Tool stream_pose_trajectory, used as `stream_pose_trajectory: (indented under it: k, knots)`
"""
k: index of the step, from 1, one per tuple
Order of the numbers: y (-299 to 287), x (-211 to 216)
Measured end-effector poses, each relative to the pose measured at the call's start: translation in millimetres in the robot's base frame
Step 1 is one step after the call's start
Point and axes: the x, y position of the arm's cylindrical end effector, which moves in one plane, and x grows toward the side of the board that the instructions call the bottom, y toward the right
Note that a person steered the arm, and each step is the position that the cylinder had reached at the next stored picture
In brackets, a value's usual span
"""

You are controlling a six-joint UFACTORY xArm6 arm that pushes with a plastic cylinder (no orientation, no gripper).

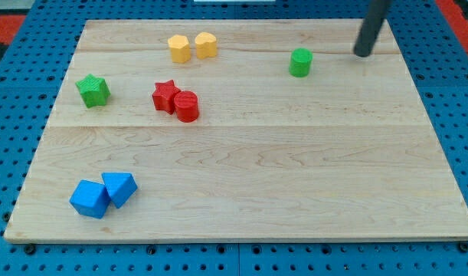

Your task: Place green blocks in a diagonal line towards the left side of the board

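A green star block [93,90] sits near the board's left edge, toward the view's top. A green cylinder block [299,62] sits at the upper right of the board. My tip [362,54] is to the right of the green cylinder and slightly higher in the view, apart from it by a clear gap. The rod leans up out of the view's top right.
Two yellow blocks [192,47] sit side by side near the top edge. A red star [165,96] and a red cylinder [187,106] touch each other right of the green star. Two blue blocks [103,194] sit together at the lower left. The wooden board [295,176] lies on a blue pegboard.
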Motion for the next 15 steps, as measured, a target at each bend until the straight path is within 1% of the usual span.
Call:
stream_pose_trajectory:
  k: [2,3,4,5,6,7,8,9,10,12,13,14,15]
  knots:
    - [7.1,0.9]
    - [9.9,13.0]
    - [7.3,18.7]
    - [-10.9,23.0]
    - [-86.5,23.0]
    - [-208.3,24.0]
    - [-186.6,56.4]
    - [-134.9,100.2]
    - [-206.8,97.3]
    - [-345.8,33.6]
    - [-349.6,35.1]
    - [-334.1,55.4]
    - [-292.5,69.8]
